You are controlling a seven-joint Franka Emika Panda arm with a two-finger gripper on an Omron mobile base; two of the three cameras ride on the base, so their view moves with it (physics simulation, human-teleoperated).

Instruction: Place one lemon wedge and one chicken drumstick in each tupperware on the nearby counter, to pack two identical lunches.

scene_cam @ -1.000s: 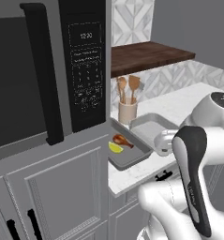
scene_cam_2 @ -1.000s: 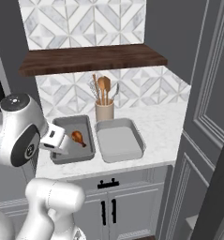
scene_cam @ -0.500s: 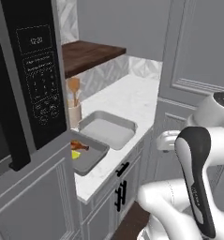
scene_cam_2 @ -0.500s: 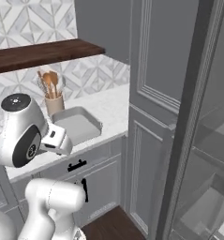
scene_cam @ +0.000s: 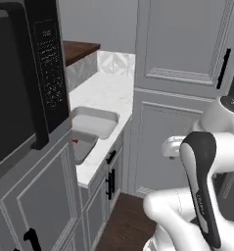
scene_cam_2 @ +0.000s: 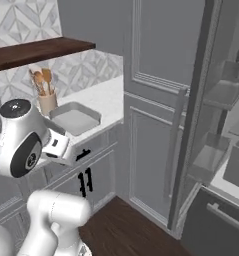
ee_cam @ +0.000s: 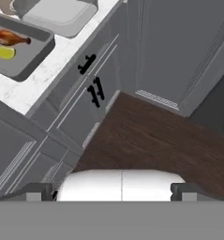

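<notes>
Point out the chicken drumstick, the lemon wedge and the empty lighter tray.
chicken drumstick (ee_cam: 9,38), hand view, on its meaty end.
lemon wedge (ee_cam: 3,53), hand view, on its middle.
empty lighter tray (ee_cam: 57,12), hand view, on its bare floor.

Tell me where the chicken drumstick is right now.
In the hand view, the chicken drumstick lies at upper left inside the darker grey tupperware on the white counter, next to the lemon wedge.

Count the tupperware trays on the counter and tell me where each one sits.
2. The darker tray sits to the left of the lighter one, holding a drumstick and a lemon wedge. The lighter tray sits beside it, apparently empty.
</notes>
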